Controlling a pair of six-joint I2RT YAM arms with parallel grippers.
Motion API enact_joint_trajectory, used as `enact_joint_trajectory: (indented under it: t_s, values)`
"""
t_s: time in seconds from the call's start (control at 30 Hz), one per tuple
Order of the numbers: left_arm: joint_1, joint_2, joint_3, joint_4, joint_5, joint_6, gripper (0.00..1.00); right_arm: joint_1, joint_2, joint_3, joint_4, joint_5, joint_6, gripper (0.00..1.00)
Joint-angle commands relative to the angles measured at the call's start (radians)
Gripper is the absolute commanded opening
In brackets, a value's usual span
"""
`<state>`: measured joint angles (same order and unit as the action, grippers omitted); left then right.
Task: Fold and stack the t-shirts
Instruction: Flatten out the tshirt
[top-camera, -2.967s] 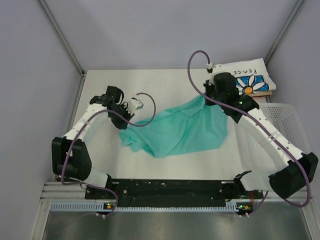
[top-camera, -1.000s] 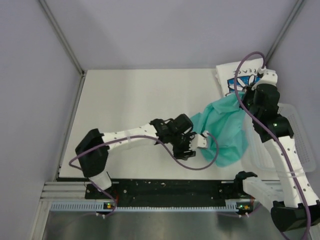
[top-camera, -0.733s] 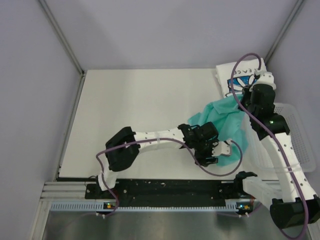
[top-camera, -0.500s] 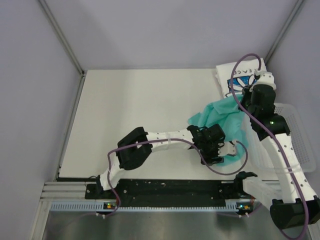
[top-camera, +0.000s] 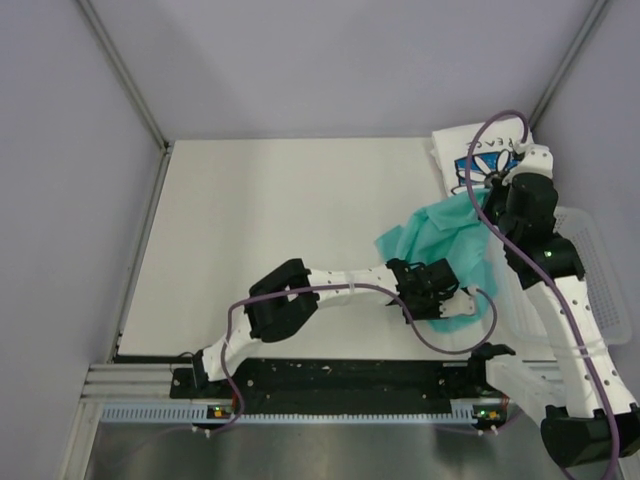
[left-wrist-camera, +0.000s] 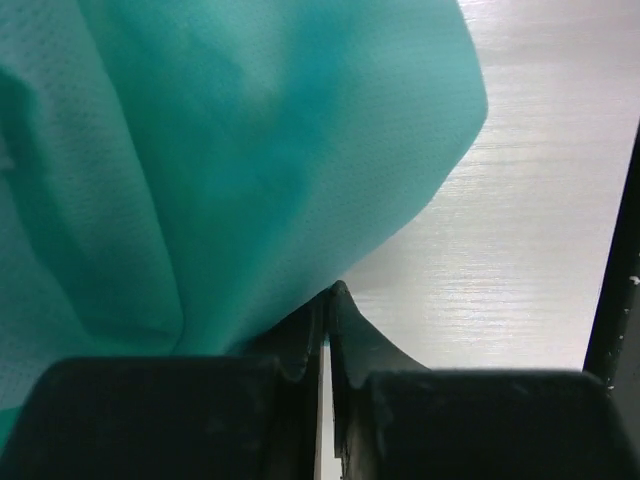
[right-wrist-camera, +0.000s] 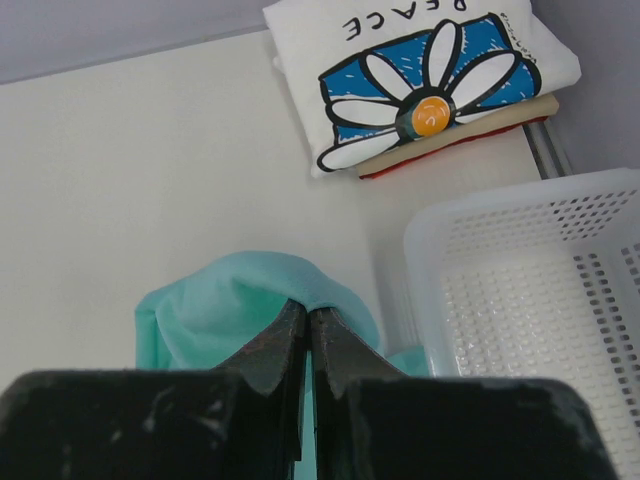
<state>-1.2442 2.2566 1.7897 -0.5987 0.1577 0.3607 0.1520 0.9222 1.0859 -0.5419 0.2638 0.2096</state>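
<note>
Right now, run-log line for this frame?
stage: folding teal t-shirt | left gripper: shut on nothing | right gripper: shut on its far edge | daisy t-shirt: folded, far right corner

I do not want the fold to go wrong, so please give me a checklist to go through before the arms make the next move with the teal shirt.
1. The right pincer is shut on the teal t-shirt: ok, a fold sits at its tips.
2. The left pincer is shut on the shirt's near edge: not ok, it is shut on nothing.
3. The shirt lies flat on the table: not ok, it is bunched up.
4. The daisy-print t-shirt is folded in the far right corner: ok.
5. The teal cloth is free of the basket: cannot tell, they lie close together.
</note>
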Motion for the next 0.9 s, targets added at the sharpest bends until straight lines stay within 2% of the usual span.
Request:
enact_joint_trajectory:
  t_s: [0.0,0.1,0.27,0.47,0.63,0.73,0.87]
  values:
    - [0.000,0.008,0.017,-0.042,-0.073,0.013,0.00,-0.011,-0.028,0.000,0.049,-0.005,-0.006,0.00]
    - [0.011,-0.063,-0.050,-0.043,-0.147,0.041,0.00,-0.011,-0.034,0.011,0.049,0.000,-0.007,0.00]
    - [0.087,-0.308,-0.209,-0.090,-0.239,0.084,0.00,-0.009,-0.043,0.051,0.048,0.009,-0.022,0.00]
    - [0.284,-0.688,-0.319,-0.202,-0.358,0.122,0.00,-0.011,-0.043,0.144,0.049,-0.035,-0.029,0.00]
    - [0.439,-0.941,-0.311,-0.199,-0.567,0.219,0.00,-0.011,-0.051,0.262,0.042,-0.174,-0.027,0.00]
    - [0.479,-1.084,-0.338,-0.089,-0.755,0.320,0.00,-0.011,-0.060,0.334,0.027,-0.259,-0.024,0.00]
    - [0.493,-1.235,-0.305,-0.010,-0.889,0.443,0.00,-0.009,-0.071,0.440,-0.003,-0.437,-0.023,0.00]
